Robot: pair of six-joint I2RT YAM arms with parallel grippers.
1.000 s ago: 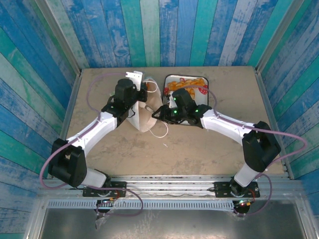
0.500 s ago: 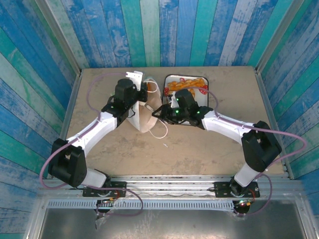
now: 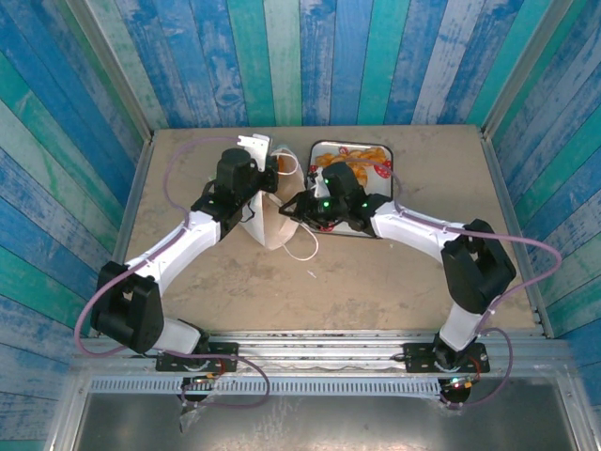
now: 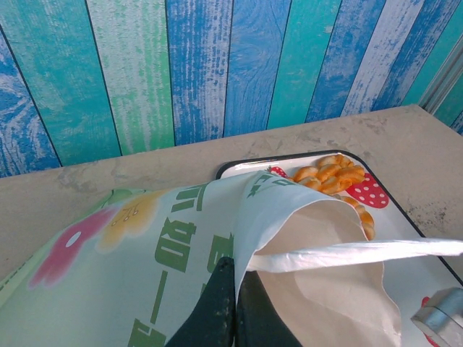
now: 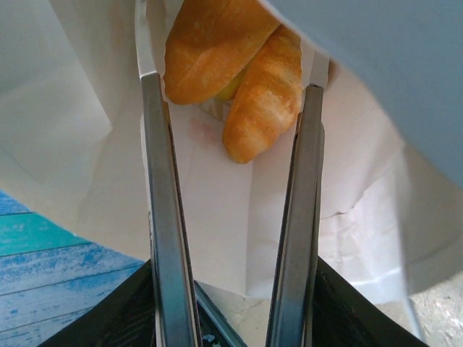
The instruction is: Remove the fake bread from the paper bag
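Right arm has swung left over the last second. Top view: right claw (image 3: 297,206) is now at the mouth of the paper bag (image 3: 268,227), centre frame, and off the tray (image 3: 349,143). I read that as the next pick starting. Several pieces of fake bread (image 3: 346,160) are already out on the tray. Wrists block the bag's inside from above.

Left wrist: left claw (image 4: 231,289) is clamped on the bag's rim at bottom centre, tips buried under the fold. Cord handle (image 4: 347,253) crosses the opening. Deep end of the bag is cut off.

Right wrist: jaws partway open, straddling two rolls (image 5: 264,94) inside the bag, top centre. Can't tell if the pads touch them. Roll tops are cropped, so the count left in the bag is unknown.
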